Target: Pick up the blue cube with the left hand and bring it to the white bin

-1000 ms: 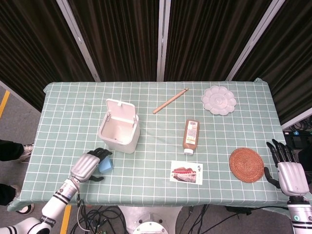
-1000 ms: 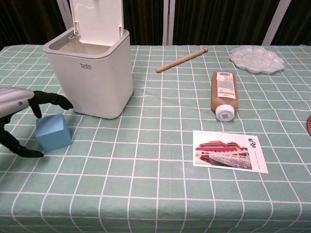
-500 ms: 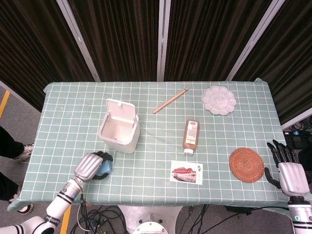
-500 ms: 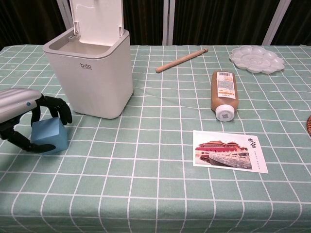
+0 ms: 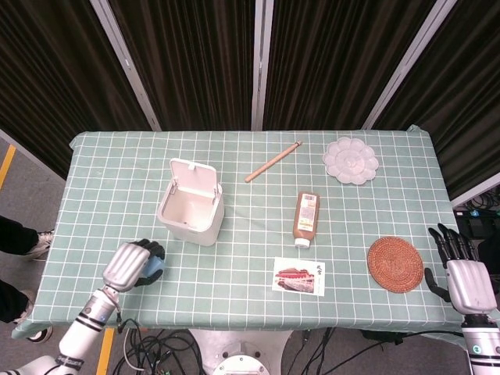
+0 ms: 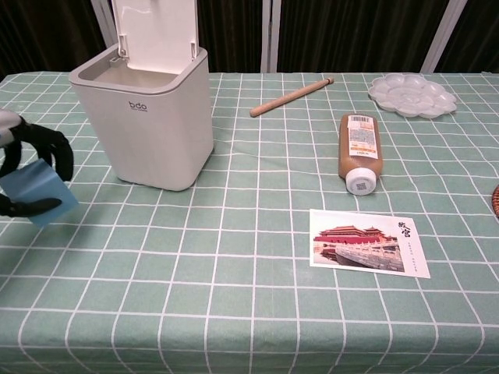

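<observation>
Green checked tablecloth (image 5: 375,207) no longer bears the blue cube (image 6: 37,192), now lifted in the clasping left hand (image 5: 129,264) at lower left, ready for the white bin (image 5: 190,205).

My left hand (image 5: 133,266), silver-backed with black fingers (image 6: 56,152), wraps a pale blue cube (image 6: 37,191), just left of the white plastic bin (image 5: 190,207) with its lid up. The bin's front carries small grey lettering. The table (image 5: 117,168) under it wears a mint-green cloth crossed by thin white grid lines. Right of the bin lie a tan wooden stick (image 5: 273,162), a brown bottle with a white cap and orange-and-white label (image 5: 306,218), and a white postcard printed with a red building (image 5: 298,276). Further right from the bin are a white flower-shaped palette (image 5: 351,160) and a rust-brown woven round coaster (image 5: 394,264). My right hand (image 5: 460,269) shows the same silver and black.
</observation>
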Robot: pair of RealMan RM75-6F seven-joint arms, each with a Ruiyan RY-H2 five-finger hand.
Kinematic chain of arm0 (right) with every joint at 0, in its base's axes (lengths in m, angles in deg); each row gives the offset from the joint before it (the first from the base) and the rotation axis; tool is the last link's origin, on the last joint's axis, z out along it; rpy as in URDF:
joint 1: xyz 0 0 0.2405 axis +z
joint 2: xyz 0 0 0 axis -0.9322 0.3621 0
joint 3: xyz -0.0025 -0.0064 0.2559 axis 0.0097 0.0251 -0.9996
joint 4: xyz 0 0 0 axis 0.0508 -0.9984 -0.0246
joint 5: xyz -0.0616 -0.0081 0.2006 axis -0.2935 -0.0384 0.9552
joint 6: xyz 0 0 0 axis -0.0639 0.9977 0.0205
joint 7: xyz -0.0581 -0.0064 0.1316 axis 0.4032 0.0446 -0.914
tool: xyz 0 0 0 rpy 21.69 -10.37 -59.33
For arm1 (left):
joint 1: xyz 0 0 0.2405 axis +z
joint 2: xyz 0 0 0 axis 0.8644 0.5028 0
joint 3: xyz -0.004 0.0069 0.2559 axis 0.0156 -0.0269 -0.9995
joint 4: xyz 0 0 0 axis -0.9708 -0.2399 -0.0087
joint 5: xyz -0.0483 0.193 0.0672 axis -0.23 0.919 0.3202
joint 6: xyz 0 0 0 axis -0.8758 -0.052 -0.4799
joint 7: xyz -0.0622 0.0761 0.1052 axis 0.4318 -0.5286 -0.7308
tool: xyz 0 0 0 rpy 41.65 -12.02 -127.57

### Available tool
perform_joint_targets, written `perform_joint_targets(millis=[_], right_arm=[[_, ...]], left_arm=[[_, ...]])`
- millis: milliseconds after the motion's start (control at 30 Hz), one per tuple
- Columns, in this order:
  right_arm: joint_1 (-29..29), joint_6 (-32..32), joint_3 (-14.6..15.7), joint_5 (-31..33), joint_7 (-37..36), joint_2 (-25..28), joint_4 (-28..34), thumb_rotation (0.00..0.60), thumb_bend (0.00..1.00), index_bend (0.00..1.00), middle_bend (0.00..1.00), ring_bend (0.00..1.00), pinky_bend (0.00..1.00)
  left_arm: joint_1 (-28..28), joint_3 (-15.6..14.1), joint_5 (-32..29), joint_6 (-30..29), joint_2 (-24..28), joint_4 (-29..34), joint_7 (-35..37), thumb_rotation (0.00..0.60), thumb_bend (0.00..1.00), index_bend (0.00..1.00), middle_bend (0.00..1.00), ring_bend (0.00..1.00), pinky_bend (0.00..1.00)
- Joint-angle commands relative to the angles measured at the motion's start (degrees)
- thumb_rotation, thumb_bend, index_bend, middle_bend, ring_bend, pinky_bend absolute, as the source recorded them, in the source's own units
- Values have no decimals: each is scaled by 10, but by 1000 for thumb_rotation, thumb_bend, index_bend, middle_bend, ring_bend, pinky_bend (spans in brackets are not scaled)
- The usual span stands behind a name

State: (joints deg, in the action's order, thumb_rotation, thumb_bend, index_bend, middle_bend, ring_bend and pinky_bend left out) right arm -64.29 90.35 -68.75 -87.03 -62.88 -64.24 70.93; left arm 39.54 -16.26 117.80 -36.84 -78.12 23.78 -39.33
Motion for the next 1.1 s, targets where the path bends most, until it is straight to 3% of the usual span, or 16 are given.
perform_joint_targets(millis=[33, 267, 467, 633, 800, 1100], right_arm=[[1, 0, 0, -1, 1, 0, 1, 600, 360, 0, 0, 0, 0], [3, 1, 0, -6, 10, 1, 9, 600, 360, 0, 0, 0, 0], [4, -2, 0, -5, 17, -1, 14, 600, 361, 0, 0, 0, 0], [5, -4, 0, -3, 19, -3, 13, 600, 361, 0, 0, 0, 0], [6, -8, 1, 1, 18, -7, 8, 600, 361, 0, 0, 0, 0], [5, -11, 2, 4, 12, -10, -2, 600, 360, 0, 0, 0, 0]], left_arm=[[27, 8, -13, -46, 58, 50, -27, 600, 311, 489, 484, 442, 649], [45, 51, -34, -103, 154, 110, -45, 600, 312, 494, 489, 449, 654], [2, 96, -24, -78, 190, 152, -36, 600, 311, 492, 489, 449, 654], [-63, 130, -31, -17, 167, 154, -29, 600, 311, 491, 488, 449, 654], [-131, 163, -33, 26, 113, 108, -26, 600, 311, 490, 488, 449, 654], [-199, 177, -59, 75, 38, 38, -4, 600, 311, 487, 486, 449, 653]])
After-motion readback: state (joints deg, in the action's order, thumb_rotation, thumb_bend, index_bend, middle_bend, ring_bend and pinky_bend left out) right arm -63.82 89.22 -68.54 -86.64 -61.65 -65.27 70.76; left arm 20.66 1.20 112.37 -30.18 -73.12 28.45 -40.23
